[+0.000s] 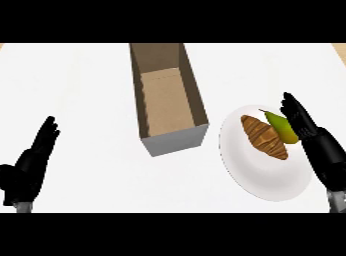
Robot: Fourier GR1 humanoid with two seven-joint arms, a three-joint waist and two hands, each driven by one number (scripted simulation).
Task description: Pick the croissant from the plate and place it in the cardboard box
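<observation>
Right robot hand (pixel 303 122) beside brown, ridged croissant (pixel 264 136).

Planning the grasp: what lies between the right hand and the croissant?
In the head view, a green pear lies between the right hand and the croissant.

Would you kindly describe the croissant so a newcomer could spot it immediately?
Right of the open cardboard box lies a white plate. On it, the croissant is the brown, striped pastry, left of a smooth green pear beside the right hand.
</observation>
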